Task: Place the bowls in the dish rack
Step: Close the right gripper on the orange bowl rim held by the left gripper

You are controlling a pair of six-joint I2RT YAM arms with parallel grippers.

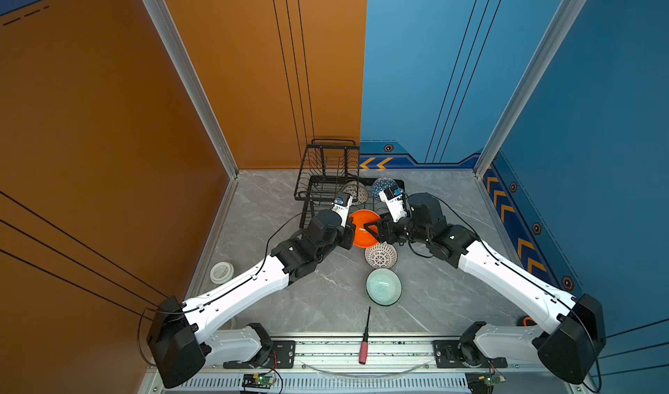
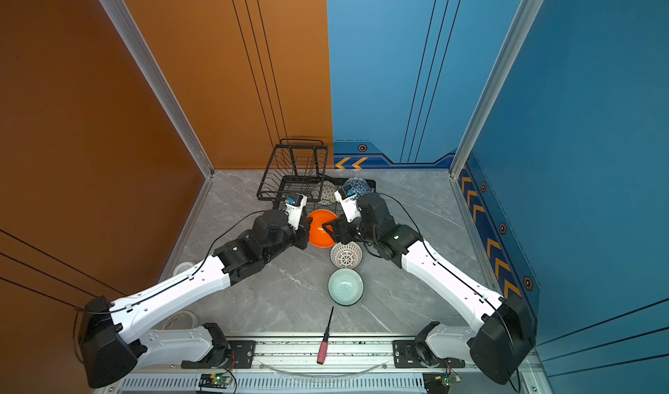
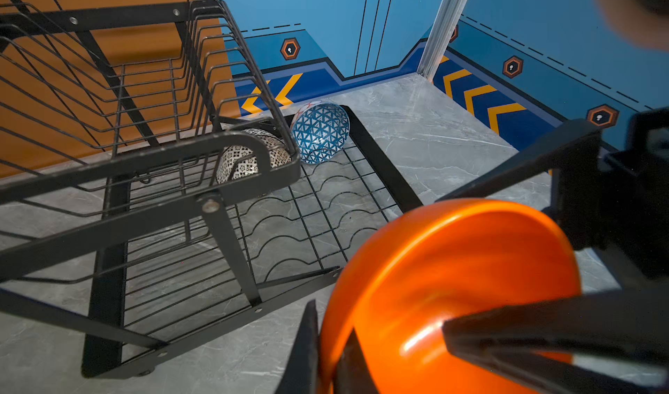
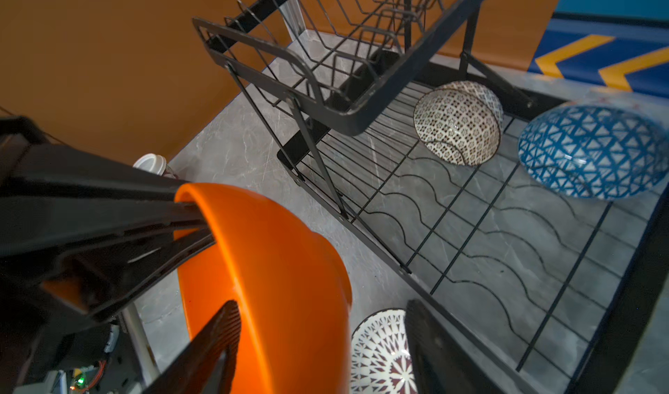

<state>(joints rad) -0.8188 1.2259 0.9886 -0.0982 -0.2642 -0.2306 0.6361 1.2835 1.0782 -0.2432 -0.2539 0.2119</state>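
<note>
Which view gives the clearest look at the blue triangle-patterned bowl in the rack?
The left wrist view: the blue bowl is whole, sharp and unobstructed, and it sits tilted. The right wrist view shows the bowl larger but blurred, at the frame's edge. In both top views it is small, partly behind the right arm.

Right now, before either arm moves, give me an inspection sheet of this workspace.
Surface: grey marbled tabletop, no spills seen.
Job's things: dish rack at the back; blue triangle bowl and grey-green patterned bowl on edge in its lower tray; orange bowl tilted at the rack's front; white lattice bowl upright and mint bowl upright on the tabletop.
Clutter: red-handled screwdriver on the front rail; white lidded cup at the left edge.
Grippers: left gripper shut on the orange bowl's rim; right gripper open, its fingers astride the opposite wall.
Cables: black cable along each arm, off the bowls.
Surroundings: orange wall left, blue walls behind and right.
</note>
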